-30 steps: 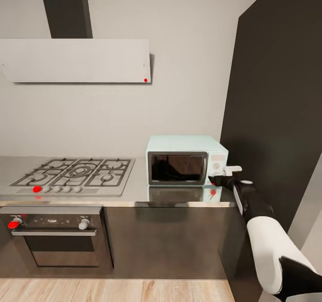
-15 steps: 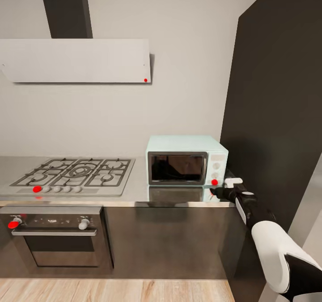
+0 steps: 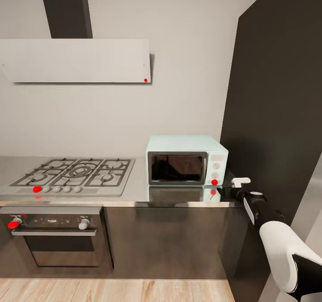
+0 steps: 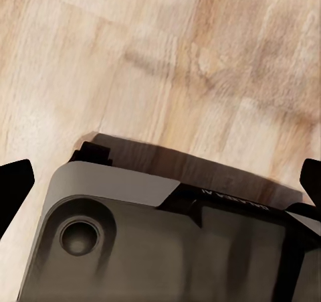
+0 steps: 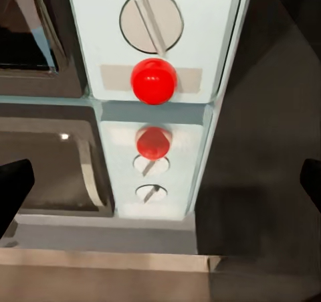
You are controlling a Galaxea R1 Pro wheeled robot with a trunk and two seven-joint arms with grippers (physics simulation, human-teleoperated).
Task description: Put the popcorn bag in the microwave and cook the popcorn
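The mint-white microwave [image 3: 185, 159] stands on the grey countertop [image 3: 134, 192] against the dark side wall, with its dark glass door closed. The popcorn bag is out of view; the dark window reveals nothing inside. My right gripper [image 3: 234, 187] hovers just right of the microwave's lower front corner, a short way off its control panel. The right wrist view faces that panel: a knob [image 5: 150, 22], a red button [image 5: 154, 81] under it, and their reflection in the slab. The right fingertips [image 5: 13, 188] sit far apart, so this gripper is open. The left gripper [image 4: 160, 181] is open over the floor.
A steel gas hob [image 3: 74, 173] lies left of the microwave, with a built-in oven [image 3: 53, 237] below it and a white hood [image 3: 76, 60] above. A tall dark panel [image 3: 277, 114] rises at the right. Wood floor [image 4: 167, 61] and my base [image 4: 167, 242] fill the left wrist view.
My right gripper has drawn back from the microwave's panel, moving right and slightly down. The red button it covered a second ago is now uncovered.
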